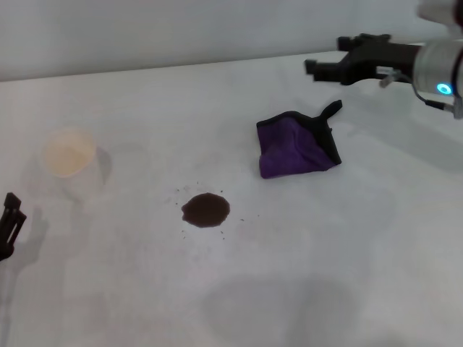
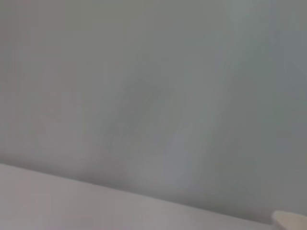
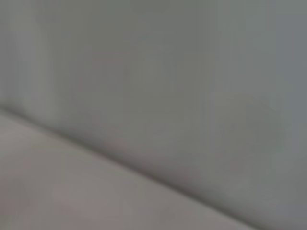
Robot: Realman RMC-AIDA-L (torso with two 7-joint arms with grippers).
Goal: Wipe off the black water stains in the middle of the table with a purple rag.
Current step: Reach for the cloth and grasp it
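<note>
The white tabletop (image 1: 304, 289) is matte and should give the cloth some drag. On it, below and to the left of the right hand (image 1: 312, 66), lies the purple rag (image 1: 295, 148), crumpled and limp; it looks light and soft, so a pinch into the bunched middle fold seems safer than the thin black loop tab. That hand hovers empty, fingers spread. The black water stains (image 1: 205, 210) sit farther left. The left hand (image 1: 11, 217) is parked at the near edge; its grip cannot be told.
</note>
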